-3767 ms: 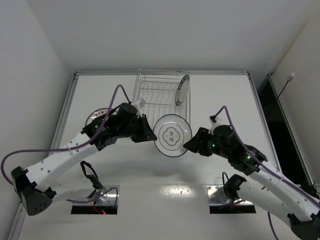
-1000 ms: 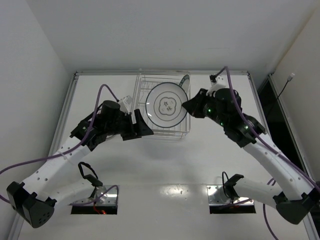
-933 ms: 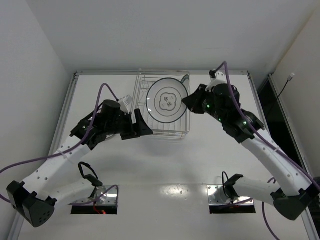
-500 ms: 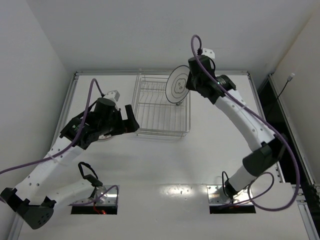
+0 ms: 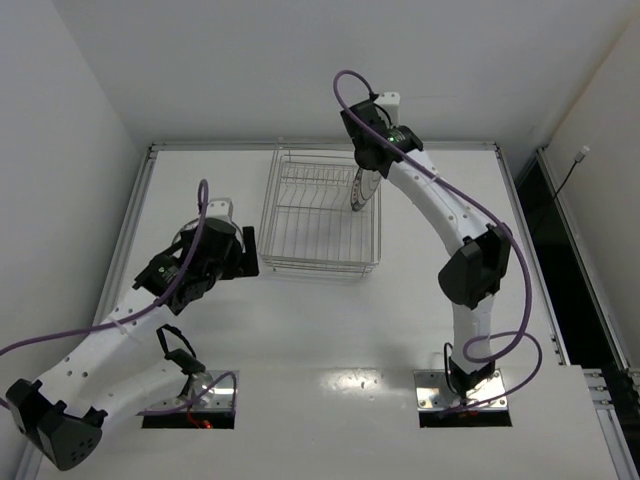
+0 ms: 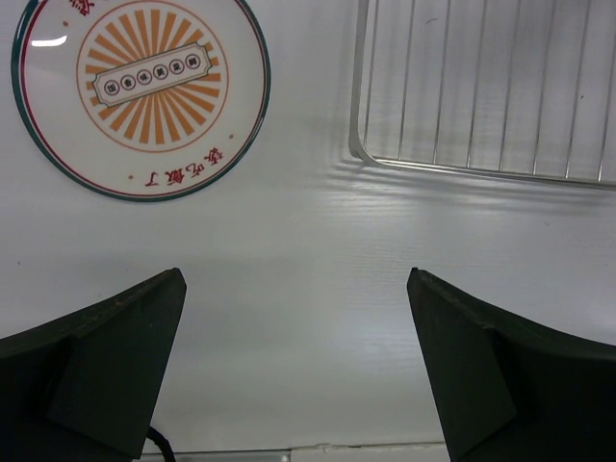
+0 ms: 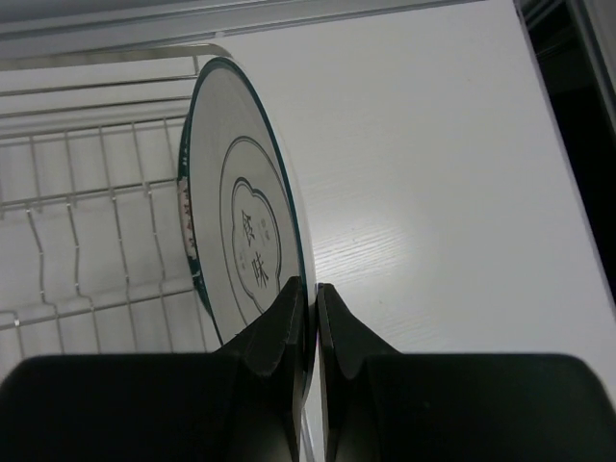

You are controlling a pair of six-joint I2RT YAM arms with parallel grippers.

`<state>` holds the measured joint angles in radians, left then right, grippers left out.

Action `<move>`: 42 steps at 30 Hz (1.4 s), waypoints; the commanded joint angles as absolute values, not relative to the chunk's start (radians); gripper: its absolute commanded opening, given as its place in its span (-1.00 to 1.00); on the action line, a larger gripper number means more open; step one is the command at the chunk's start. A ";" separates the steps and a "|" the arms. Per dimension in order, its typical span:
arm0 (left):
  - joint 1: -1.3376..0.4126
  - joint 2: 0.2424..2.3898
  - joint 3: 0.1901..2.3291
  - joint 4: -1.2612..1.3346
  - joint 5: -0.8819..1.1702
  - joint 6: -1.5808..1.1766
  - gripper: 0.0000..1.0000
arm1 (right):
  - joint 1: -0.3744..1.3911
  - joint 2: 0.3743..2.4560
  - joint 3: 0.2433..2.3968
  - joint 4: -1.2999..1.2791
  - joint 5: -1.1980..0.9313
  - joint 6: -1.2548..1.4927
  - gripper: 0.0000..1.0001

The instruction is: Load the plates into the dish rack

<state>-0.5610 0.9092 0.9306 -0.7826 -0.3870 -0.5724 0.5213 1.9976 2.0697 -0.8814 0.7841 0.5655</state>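
The dish rack (image 5: 320, 215) is a silver wire basket at the back middle of the table. My right gripper (image 5: 361, 178) is shut on the rim of the plate with the thin dark rim and flower outline (image 7: 245, 241). It holds that plate upright over the rack's far right end. Just behind it, a strip of a second plate's patterned rim (image 7: 186, 223) shows. In the right wrist view, the right gripper (image 7: 316, 289) pinches the plate's edge. The orange-centred plate (image 6: 141, 91) lies flat on the table left of the rack's corner (image 6: 462, 106). My left gripper (image 6: 296, 289) is open over bare table near it, holding nothing.
A metal rail (image 5: 320, 146) runs along the table's back edge. White walls close in at the left and behind. A dark gap (image 5: 560, 250) runs beyond the right edge. Two base plates (image 5: 190, 405) (image 5: 455, 390) sit at the near edge.
The right arm has swung the plate from lying flat over the rack to standing upright at its far right end. The left gripper has opened wide and drawn back left, away from the rack.
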 commanded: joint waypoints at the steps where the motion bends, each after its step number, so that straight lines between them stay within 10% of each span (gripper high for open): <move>1: -0.561 0.865 0.917 -0.677 -0.414 -0.532 1.00 | 0.529 2.019 2.128 -0.861 0.894 0.493 -1.00; 25: -0.561 0.857 0.884 -0.660 -0.485 -0.560 1.00 | 0.537 2.272 2.169 -0.841 0.743 0.482 -0.97; 31: -0.561 0.887 0.884 -0.660 -0.485 -0.560 1.00 | 0.515 2.169 2.102 -0.831 0.612 0.482 -0.13; 42: -0.325 1.153 0.965 -0.812 -0.593 -0.733 1.00 | 0.517 1.691 1.717 -0.743 0.289 0.473 0.49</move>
<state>-0.4828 1.1130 0.9077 -0.7757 -0.6140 -0.6807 0.5129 1.8603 1.7939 -0.8062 0.4080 0.4774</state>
